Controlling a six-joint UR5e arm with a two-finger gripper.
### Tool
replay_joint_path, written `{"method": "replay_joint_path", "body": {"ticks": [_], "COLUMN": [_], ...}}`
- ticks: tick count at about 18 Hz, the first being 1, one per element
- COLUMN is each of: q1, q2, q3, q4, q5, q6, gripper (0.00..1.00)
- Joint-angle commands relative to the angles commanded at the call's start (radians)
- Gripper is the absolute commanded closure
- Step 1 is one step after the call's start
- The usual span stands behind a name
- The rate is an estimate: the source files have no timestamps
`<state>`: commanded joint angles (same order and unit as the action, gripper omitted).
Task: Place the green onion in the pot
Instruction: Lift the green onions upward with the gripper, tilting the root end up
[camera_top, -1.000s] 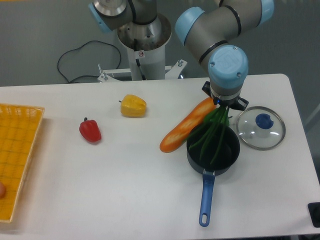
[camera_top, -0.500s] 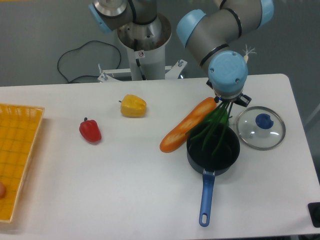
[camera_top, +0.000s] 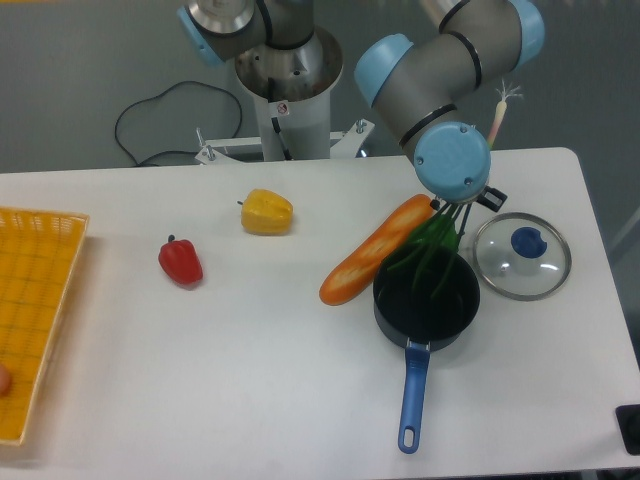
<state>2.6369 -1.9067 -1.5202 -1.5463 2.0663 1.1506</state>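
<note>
Green onion (camera_top: 436, 255): held clamped in the tool (camera_top: 455, 207), fingers mostly hidden; long axis steeply tilted, whitish bulb up behind the wrist, green tips hanging inside the pot (camera_top: 427, 300); pot on the surface (camera_top: 250, 350), directly under the tool.

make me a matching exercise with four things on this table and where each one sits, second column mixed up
Things:
1. glass lid
2. yellow pepper
3. pot
4. yellow basket

Places:
A. at the table's left edge
B. in front of the robot's base, behind and to the right of the red pepper
C. near the right edge, flat on the table
D. under the hanging green onion leaves, beside the baguette

Pairs: 1-C, 2-B, 3-D, 4-A
</note>
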Motion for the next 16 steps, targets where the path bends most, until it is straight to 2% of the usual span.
{"method": "replay_joint_path", "body": {"ticks": [11,16], "q1": [0.0,-0.002], "q2": [-0.048,-0.06], "q3": [0.012,0.015], "q4": [0.005,0.038], "q5": [0.006,0.008], "q6": [-0.04,-0.043], "gripper": [0.79,0.79]}}
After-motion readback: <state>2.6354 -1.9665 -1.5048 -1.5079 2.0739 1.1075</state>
